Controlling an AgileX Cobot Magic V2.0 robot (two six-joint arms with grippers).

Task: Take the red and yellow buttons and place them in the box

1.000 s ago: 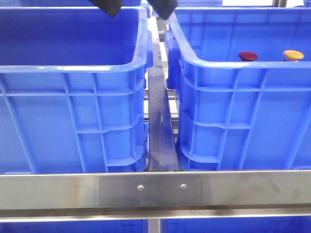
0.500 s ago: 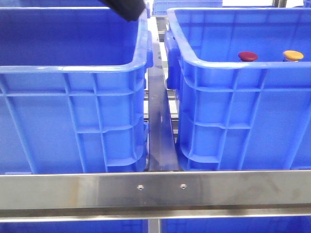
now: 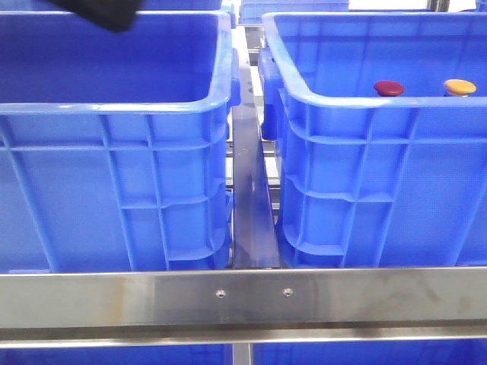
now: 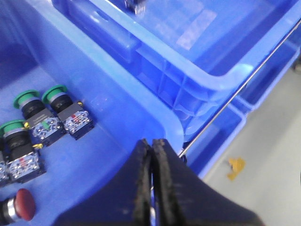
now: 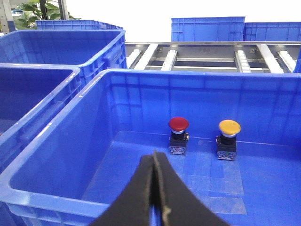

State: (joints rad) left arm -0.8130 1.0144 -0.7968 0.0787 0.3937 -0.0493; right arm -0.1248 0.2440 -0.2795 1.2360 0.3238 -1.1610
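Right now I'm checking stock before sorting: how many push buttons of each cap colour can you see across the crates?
Green: 3
Red: 2, one in the right crate, one beside the green ones
Yellow: 1
Total: 6 buttons in view

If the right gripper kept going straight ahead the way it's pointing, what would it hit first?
Probably the red button, standing just ahead of the shut right gripper inside the blue crate; depth is unclear.

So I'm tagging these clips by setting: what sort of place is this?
Likely a factory or warehouse sorting line: big blue crates on a steel frame, a roller conveyor behind, industrial push buttons as parts.
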